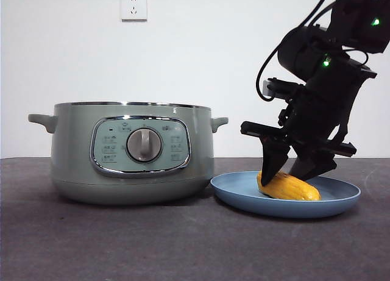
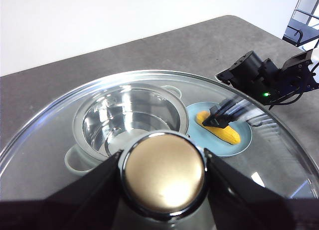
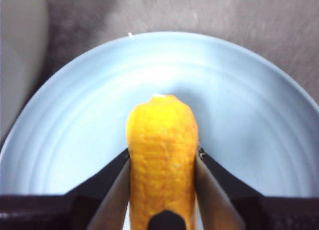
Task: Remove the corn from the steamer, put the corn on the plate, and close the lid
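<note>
Your right gripper [image 1: 287, 169] is down over the plate [image 1: 244, 195], its jaws clamped on either flank of the corn [image 1: 289, 188], which already lies on the blue surface just beside the steamer [image 1: 131, 153]. The cob is short, stubby and tapered, its skin finely pebbled and a little glossy, so it probably rolls readily once you let go (the plate's shallow raised rim should catch it). It looks firm and light enough that a mid-body grip across the thickest part is the sensible hold, as you have now; pinching near a tapered end would likely let it squirt out. Your left gripper [image 2: 162, 172] holds the lid [image 2: 60, 135] up above the open pot, jaws closed on the knob [image 2: 163, 172], which reads as smooth and shiny in the left wrist view. That glass dome with its chrome rim is the fragile, heavier piece: keep it level and set it down squarely. The worktop [image 1: 122, 244] is dark, matte and slightly textured.
</note>
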